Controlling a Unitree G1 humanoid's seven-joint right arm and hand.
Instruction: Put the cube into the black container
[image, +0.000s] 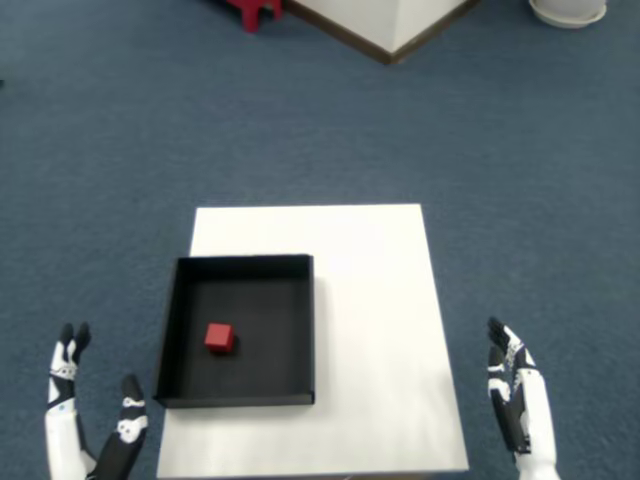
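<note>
Blue carpet fills the whole floor around us, and nearest the camera our 2 hands sit low at the frame's bottom edge. Our right hand (520, 415) is off the table's right side, fingers spread and straight, holding nothing and touching nothing. Our left hand (85, 425) is likewise spread, just off the left corner.

Between them stands the white table (375, 330), and on its left half rests the black container (240, 330), a shallow square tray with low walls. The red cube (218, 337) already lies inside it, on the tray floor left of centre, apart from all 4 walls. We judge the task's goal as met from how things lie.

We reckon the cube is light, rigid and not fragile, with flat faces that should not slip much; if it needed moving, we would pinch 2 opposite side faces from above, clear of the tray walls.

Farther off, a red object (250, 12), a white structure with a brown base (385, 25) and a pale round item (568, 10) line the top edge.
</note>
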